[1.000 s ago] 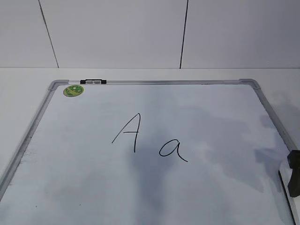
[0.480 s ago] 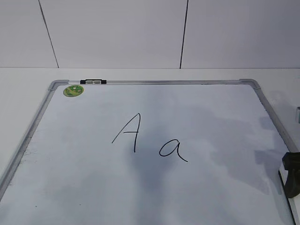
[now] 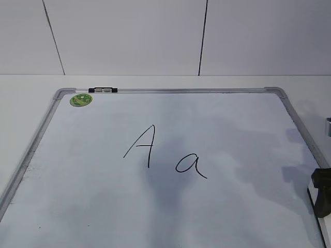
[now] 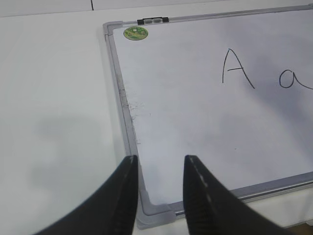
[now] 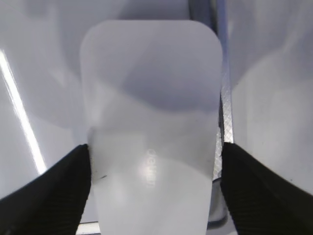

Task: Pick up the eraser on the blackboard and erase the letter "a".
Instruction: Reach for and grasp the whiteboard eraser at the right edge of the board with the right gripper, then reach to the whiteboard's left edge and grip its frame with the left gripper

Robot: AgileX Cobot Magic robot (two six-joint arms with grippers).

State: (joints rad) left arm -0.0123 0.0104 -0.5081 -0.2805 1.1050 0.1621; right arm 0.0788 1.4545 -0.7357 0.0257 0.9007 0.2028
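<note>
Open board (image 3: pixel 93 206) around letter "a" (image 3: pixel 190 166)

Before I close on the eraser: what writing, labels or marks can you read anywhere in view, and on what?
"A": black marker, on the blackboard, left of the other letter.
"a": black marker, same board, lower right of the capital.
Eraser: faint embossed word on top, too blurred to read.
Green sticker: print too small to read.
Nothing else legible.

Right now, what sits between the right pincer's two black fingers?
The white eraser fills the gap between the right pincer's fingers, seen in the right wrist view.
</note>
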